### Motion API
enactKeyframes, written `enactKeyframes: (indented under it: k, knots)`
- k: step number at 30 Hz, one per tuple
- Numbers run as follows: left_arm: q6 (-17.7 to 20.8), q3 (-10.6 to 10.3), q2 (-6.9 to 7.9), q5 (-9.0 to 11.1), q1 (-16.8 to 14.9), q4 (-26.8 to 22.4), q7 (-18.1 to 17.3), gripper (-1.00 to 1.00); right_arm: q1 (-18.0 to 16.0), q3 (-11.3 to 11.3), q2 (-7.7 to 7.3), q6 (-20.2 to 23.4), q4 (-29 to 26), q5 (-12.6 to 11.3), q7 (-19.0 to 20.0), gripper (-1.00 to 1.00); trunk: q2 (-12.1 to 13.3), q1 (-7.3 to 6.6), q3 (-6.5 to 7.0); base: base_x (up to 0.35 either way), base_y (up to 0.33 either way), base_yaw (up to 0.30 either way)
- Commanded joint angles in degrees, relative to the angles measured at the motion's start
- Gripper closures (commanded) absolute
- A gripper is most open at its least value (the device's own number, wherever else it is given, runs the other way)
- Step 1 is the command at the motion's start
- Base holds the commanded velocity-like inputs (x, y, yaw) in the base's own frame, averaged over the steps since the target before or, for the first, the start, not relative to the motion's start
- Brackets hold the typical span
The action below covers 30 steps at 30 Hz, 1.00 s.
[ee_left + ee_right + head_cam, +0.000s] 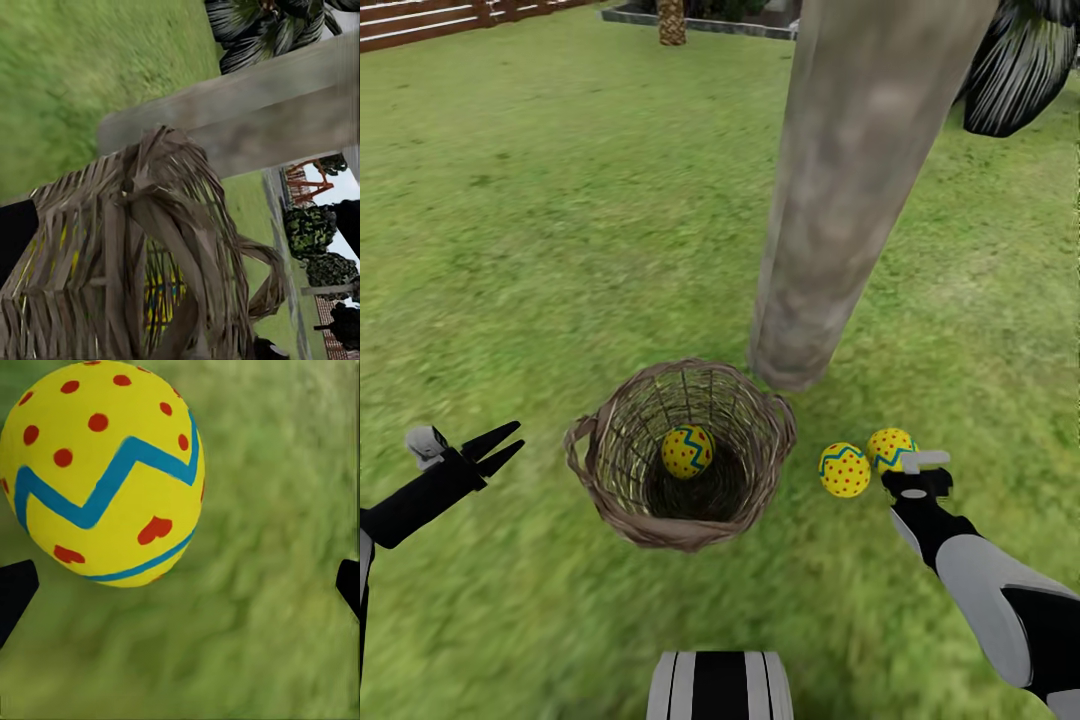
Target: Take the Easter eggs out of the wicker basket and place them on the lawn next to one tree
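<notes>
My right pincer (912, 470) sits at the lower right of the head view, its tips spread wide apart — in the right wrist view the two dark fingertips (15, 592) stand at opposite edges with an egg (101, 472) lying loose on the grass between and ahead of them. In the head view that egg (890, 448) rests just beside a second egg (844, 470), both on the lawn (540, 220) near the foot of the tree (840, 220).

My left pincer (495, 448) hangs at the lower left, jaws parted, holding nothing — well apart from the wicker basket (760, 450). The basket stands at centre, just below the trunk's base, with the third egg (687, 451) inside it.
</notes>
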Motion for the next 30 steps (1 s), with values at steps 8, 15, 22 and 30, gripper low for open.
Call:
enactKeyframes:
  k: [8, 15, 22, 30]
  knots:
    - [0.3, 0.1, 0.06, 0.0, -0.1, -0.1, -0.3, -1.00, 0.0, -0.5, -0.24, 13.2, -6.5, 0.5, 13.8, -1.00, 0.1, -0.21, 1.75, -0.001, 0.000, 0.000]
    - [0.4, 0.1, -0.02, -0.1, -0.1, 0.0, -0.2, -1.00, 0.1, -5.1, -6.16, 27.9, -12.4, 0.4, 36.2, -1.00, 0.2, -0.39, 3.30, 0.000, 0.000, 0.000]
    - [0.4, -0.1, -0.03, -0.1, -0.1, 0.0, -0.2, -1.00, 0.1, -6.8, -10.10, 31.5, -12.5, 0.4, 50.8, -1.00, 0.3, -0.57, 4.85, -0.060, 0.000, 0.000]
    - [0.4, -0.1, -0.03, 0.0, -0.1, 0.0, -0.2, -1.00, 0.1, -6.7, -12.94, 31.6, -12.5, 0.3, 68.3, -1.00, 0.4, -0.78, 6.62, -0.200, 0.000, 0.000]
